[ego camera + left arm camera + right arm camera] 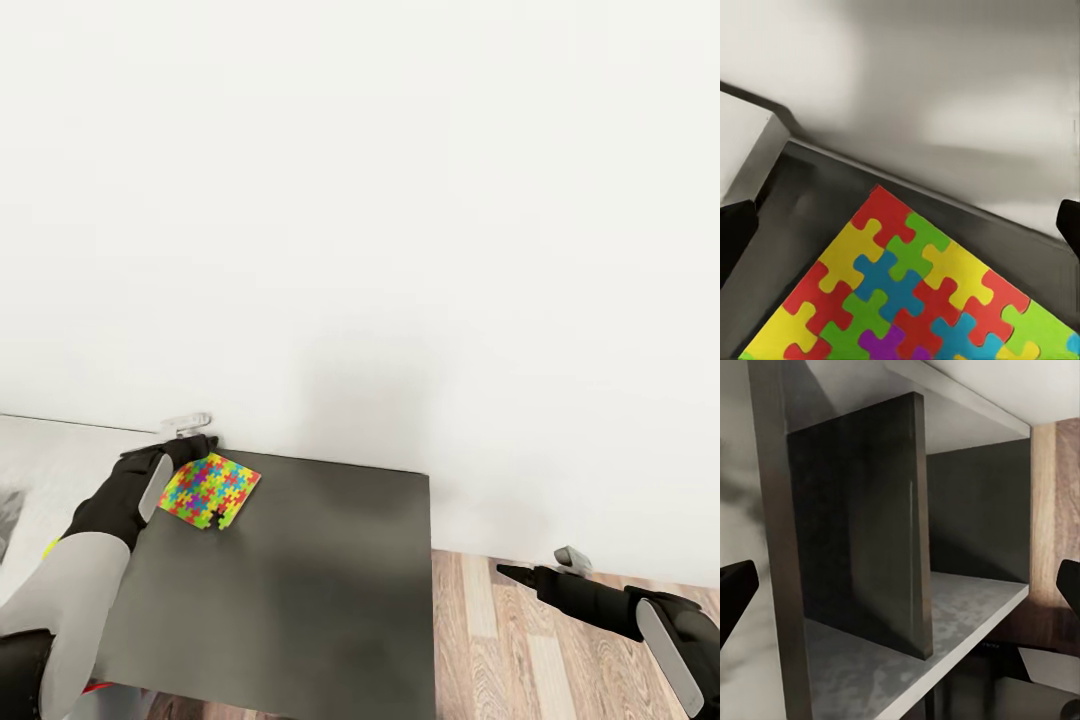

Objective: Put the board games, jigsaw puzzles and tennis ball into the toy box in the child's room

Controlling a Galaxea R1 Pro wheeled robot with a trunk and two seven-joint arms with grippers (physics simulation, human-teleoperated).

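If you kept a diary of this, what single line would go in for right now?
left gripper: open, over jigsaw puzzle | puzzle: flat on dark cabinet top, near wall | right gripper: open, empty, above wood floor

Bright overexposed wall, soft shadows, dim shelves

One jigsaw puzzle (210, 490) lies flat on the dark grey cabinet top (300, 590) of the bench, near its back left corner, close to the white wall; it is a square-looking slab of interlocking red, yellow, green, blue, orange and purple pieces with knobbly edges, turned so one corner points toward the wall; in the left wrist view the jigsaw puzzle (915, 292) shows its pieces tightly joined; a small yellow-green patch (50, 547), possibly the tennis ball, peeks out on the pale bench top.
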